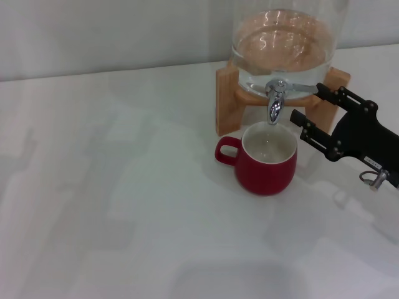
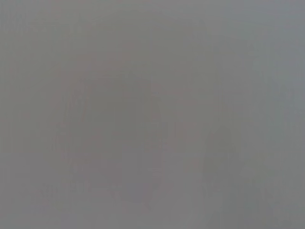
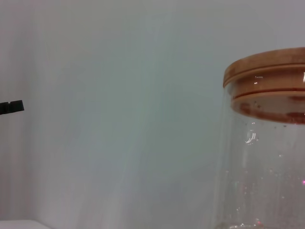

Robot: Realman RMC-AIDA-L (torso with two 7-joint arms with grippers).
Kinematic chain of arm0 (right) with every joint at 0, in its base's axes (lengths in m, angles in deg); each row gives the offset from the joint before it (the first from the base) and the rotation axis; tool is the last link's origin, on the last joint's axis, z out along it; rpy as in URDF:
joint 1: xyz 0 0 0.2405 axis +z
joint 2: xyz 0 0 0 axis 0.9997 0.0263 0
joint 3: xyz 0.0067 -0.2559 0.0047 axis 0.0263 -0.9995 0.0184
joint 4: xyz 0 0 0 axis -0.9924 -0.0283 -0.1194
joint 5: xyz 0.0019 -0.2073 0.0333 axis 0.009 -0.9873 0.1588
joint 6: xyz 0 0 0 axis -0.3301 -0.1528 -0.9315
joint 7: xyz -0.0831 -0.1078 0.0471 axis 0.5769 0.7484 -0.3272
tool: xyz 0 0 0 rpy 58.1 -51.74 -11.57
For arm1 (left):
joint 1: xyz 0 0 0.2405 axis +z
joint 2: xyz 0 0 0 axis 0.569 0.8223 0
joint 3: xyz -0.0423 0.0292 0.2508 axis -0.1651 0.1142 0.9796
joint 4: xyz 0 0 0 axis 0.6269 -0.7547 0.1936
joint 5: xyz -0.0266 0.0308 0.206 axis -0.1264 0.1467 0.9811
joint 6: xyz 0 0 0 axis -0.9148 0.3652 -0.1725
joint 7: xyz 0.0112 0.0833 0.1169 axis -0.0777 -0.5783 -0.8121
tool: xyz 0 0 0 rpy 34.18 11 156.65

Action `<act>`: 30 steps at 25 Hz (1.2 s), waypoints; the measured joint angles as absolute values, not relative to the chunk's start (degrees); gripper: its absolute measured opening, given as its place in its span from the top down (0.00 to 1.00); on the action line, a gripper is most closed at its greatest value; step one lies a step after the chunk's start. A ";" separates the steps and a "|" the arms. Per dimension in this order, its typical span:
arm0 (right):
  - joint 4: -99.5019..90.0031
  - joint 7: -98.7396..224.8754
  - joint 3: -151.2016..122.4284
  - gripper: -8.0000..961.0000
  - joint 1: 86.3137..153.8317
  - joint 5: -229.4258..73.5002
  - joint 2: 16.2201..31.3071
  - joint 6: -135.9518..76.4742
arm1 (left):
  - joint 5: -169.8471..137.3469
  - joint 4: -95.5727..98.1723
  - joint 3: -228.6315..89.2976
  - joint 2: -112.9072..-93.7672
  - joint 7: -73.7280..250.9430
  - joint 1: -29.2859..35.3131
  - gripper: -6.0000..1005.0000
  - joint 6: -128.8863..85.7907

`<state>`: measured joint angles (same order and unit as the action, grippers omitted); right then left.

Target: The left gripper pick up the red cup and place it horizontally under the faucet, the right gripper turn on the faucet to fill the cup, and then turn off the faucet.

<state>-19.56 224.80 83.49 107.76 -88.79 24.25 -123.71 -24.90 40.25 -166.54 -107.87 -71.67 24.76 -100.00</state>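
Chrome faucet (image 1: 275,99) lever sticks out toward the open right tool (image 1: 305,106), just beside it, above the red cup (image 1: 265,162).

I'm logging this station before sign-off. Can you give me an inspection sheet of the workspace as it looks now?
Surface: white table, bare apart from the job's things.
Job's things: red cup upright under the faucet, handle toward the robot's left; glass dispenser on a wooden stand, wooden lid.
Clutter: nothing seen.
Grippers: right gripper open beside the faucet, its upper finger at the lever; left gripper not in view.
Cables: short loop at the right gripper's wrist.
Surroundings: plain pale wall.
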 joint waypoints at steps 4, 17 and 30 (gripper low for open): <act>-19.70 225.02 83.45 0.36 107.56 -89.01 24.25 -123.92 | -24.90 40.25 -166.63 -107.86 -71.67 24.75 0.25 -100.00; -19.81 225.05 83.40 0.36 106.91 -90.24 23.92 -125.66 | -24.90 40.09 -166.64 -107.86 -71.69 24.41 0.25 -99.96; -19.92 225.05 82.98 0.36 106.42 -92.32 23.96 -127.08 | -24.90 40.15 -166.63 -107.86 -71.67 24.20 0.25 -99.74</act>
